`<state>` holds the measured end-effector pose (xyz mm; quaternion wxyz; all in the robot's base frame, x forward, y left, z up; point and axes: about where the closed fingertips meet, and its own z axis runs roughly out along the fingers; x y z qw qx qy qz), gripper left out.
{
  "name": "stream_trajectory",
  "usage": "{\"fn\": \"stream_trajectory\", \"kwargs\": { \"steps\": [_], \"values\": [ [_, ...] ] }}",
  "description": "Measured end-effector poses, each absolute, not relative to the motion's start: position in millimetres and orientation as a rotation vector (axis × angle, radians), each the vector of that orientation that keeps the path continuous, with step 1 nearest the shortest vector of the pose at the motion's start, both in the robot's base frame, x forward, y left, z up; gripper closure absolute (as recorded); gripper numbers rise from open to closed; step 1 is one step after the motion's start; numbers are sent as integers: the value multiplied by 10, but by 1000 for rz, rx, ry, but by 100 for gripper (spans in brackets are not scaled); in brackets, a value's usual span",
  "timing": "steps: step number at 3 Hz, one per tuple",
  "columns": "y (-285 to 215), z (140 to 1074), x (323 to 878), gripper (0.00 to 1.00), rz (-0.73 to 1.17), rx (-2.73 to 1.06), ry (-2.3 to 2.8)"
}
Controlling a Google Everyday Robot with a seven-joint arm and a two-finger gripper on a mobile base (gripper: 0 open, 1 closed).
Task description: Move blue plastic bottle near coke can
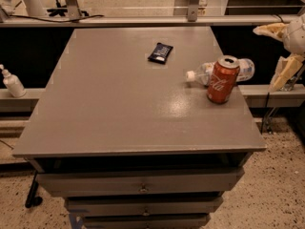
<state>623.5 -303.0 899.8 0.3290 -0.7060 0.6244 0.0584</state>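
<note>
The blue plastic bottle (206, 72) lies on its side on the grey table (119, 99) near the right edge, white cap pointing left. The coke can (222, 79) stands upright just in front of it, touching or almost touching it and hiding its middle. My gripper (278, 56) is off the table's right edge, to the right of the bottle's base. Its two pale fingers (284, 71) are spread apart and hold nothing.
A flat dark blue packet (160, 52) lies at the back middle of the table. A small white pump bottle (11, 81) stands on a ledge to the left. Drawers sit under the tabletop. A rail runs behind the table.
</note>
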Motion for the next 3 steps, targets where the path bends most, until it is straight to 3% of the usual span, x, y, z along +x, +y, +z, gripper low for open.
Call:
{"fn": "stream_trajectory", "kwargs": {
  "steps": [1,3],
  "values": [
    [-3161,9304,6016,0,107,-1765,1678],
    [-2821,9952,5632,0,93,-1640,1648]
  ]
}}
